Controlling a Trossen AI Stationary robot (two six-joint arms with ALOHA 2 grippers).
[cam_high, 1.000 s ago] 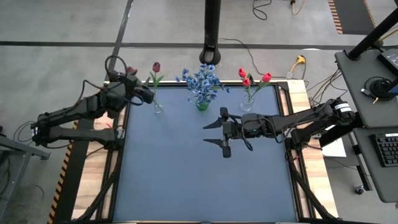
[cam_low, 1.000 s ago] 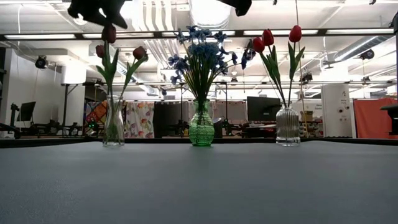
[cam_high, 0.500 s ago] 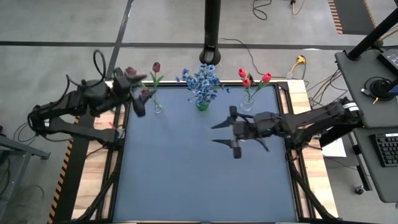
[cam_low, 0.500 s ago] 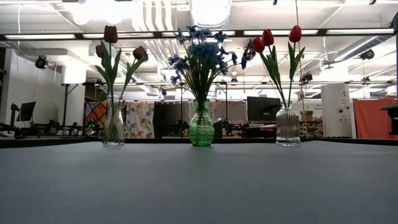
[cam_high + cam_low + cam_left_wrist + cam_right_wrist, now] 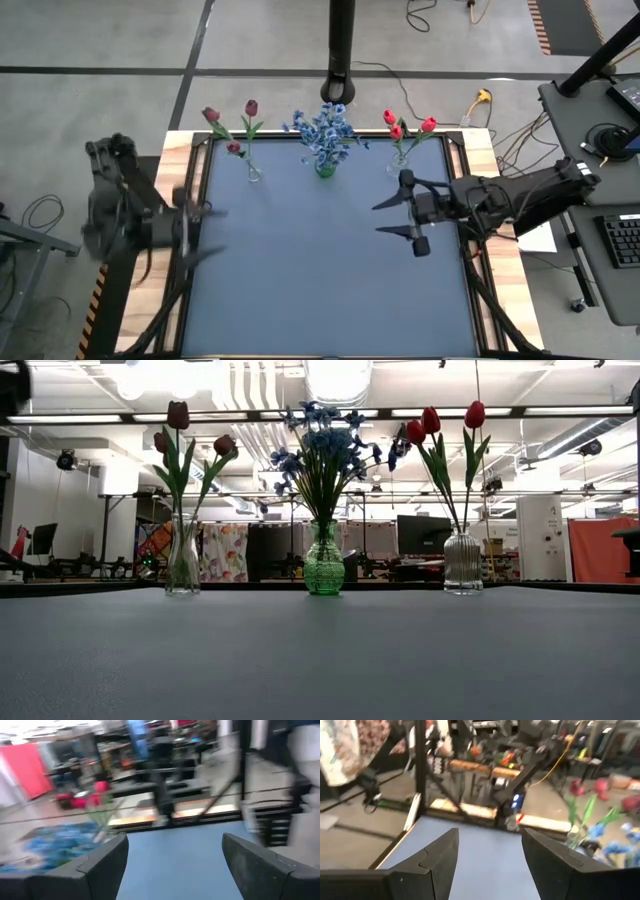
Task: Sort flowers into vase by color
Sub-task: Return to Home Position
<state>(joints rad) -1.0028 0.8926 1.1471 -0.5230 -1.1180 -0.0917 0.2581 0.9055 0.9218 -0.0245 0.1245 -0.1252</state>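
Flowers: all upright in vases. Blue sprigs [image 5: 325, 455] in the green vase [image 5: 324, 565], maroon tulips [image 5: 180, 440] in the clear vase [image 5: 182, 560] to its left, red tulips [image 5: 440, 422] in the ribbed vase [image 5: 463, 565] to its right.
Left claw [image 5: 205, 230]: spread wide, empty, well left of the green vase at the surface [image 5: 320, 290] edge.
Right claw [image 5: 388, 217]: half open, nothing in it, near the green vase.
Key relation: flowers lie beyond both claws; right arm's closer.
Guess: sorting looks done, only parking left.
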